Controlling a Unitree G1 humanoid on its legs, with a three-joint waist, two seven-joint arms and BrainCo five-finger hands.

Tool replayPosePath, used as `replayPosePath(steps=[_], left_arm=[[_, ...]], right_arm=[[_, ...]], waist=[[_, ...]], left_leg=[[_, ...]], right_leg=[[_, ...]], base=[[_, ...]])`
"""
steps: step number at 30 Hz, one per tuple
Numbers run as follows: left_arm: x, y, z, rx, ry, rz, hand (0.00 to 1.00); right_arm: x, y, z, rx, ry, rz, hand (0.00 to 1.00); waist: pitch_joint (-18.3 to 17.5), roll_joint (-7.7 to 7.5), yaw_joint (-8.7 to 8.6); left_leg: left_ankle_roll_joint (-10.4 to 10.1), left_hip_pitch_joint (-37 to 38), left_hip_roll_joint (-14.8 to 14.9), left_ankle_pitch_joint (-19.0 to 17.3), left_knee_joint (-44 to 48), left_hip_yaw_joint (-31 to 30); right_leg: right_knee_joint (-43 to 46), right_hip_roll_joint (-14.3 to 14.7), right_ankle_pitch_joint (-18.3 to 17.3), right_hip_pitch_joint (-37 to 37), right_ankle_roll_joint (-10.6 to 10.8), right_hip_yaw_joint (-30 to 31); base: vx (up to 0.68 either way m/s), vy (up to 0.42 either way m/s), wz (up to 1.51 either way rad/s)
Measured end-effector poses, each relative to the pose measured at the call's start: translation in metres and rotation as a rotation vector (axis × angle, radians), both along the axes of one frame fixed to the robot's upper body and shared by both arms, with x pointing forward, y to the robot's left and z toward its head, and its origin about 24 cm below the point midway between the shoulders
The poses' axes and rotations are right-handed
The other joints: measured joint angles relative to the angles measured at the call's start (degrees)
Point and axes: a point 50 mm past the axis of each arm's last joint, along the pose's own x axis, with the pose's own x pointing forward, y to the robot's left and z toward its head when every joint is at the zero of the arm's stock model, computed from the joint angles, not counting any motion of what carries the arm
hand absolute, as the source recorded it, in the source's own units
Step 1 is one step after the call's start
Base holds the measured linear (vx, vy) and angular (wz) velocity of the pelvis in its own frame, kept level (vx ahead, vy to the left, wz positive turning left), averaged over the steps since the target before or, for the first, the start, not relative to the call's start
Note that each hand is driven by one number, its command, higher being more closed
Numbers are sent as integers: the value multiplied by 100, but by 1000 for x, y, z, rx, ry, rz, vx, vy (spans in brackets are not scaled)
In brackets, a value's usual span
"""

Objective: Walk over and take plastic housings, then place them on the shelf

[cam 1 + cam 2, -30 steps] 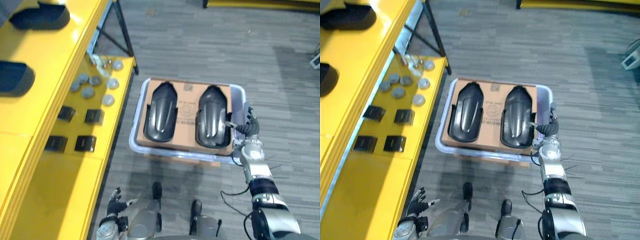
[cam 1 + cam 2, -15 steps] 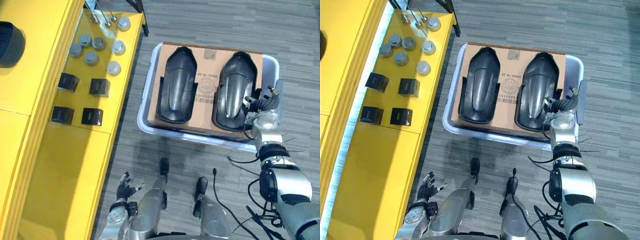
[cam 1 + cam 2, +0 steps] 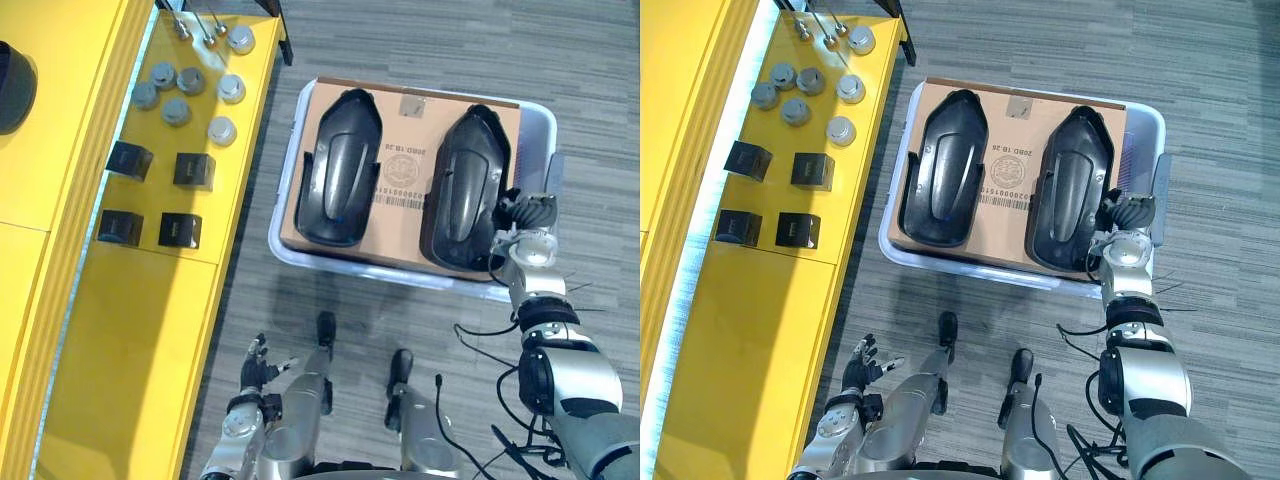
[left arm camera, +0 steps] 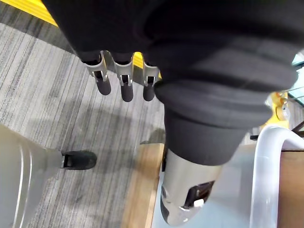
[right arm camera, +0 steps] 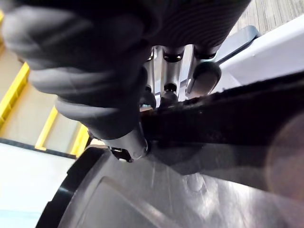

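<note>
- Gripping the near right rim of the right housing, the right hand sets its fingers on one side of the edge and its thumb on the other.
- The left housing lies beside it, apart; both rest on a cardboard sheet inside a pale bin on the floor.
- The left hand hangs low, fingers straight, holding nothing.
- The yellow shelf stands left of the bin, carrying grey round caps and small black boxes.

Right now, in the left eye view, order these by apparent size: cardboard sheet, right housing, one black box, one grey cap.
Largest first: cardboard sheet, right housing, black box, grey cap. The box clearly outsizes the cap.
</note>
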Motion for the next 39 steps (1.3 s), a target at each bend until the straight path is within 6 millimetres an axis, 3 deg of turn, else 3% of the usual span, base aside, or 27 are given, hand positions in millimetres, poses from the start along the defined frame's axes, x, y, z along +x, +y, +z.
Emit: replayPosePath(steps=[5,7,11,17,23,31,37,39], left_arm=[[8,-1,19,-16,-97,0,0],[12,-1,34,-24,-169,4,0],[21,-4,64,-46,-307,-17,0],[29,-2,122,-68,-566,23,0],[32,-21,166,-141,-769,10,0],[44,-67,182,-293,-786,-152,0],[59,-93,167,-265,-669,-203,0],[62,-95,161,-259,-635,-194,0]], right_arm=[[-27,5,-9,-11,-66,-14,100],[-43,7,-23,4,-60,-45,100],[-60,14,-24,-40,-85,-37,100],[-72,36,0,-127,-213,6,100],[-76,68,27,-221,-338,103,100],[-82,134,51,-223,-483,327,100],[-89,187,51,-145,-516,516,100],[-90,191,52,-134,-524,535,100]], waist=[[-196,-124,-75],[-440,-235,-91],[-671,-291,-126],[-1028,-311,-227],[-1354,-326,-226],[-1647,-360,-229],[-1813,-481,-241],[-1860,-527,-245]], left_leg=[[0,64,-15,0,-3,24],[-25,75,-12,-26,-21,24],[-44,228,-18,-74,-38,11],[-51,387,-29,-128,-39,-23],[-21,494,-37,-105,-27,-22],[-21,588,-11,-105,-44,-46],[-22,600,14,-106,-44,-25],[-21,599,14,-105,-44,-10]], right_leg=[[37,-52,-5,24,31,46],[28,-46,-10,42,37,45],[6,-46,-30,207,57,40],[-78,-26,-50,413,58,10],[-80,-25,-77,531,48,-12],[-75,4,-81,614,38,-5],[-87,27,-69,610,23,33],[-96,27,-63,607,16,46]], base=[[-20,11,-5],[0,0,0],[0,0,0],[9,-12,2],[26,-17,1],[-14,-2,0],[-10,-6,-2],[8,-8,-4]])
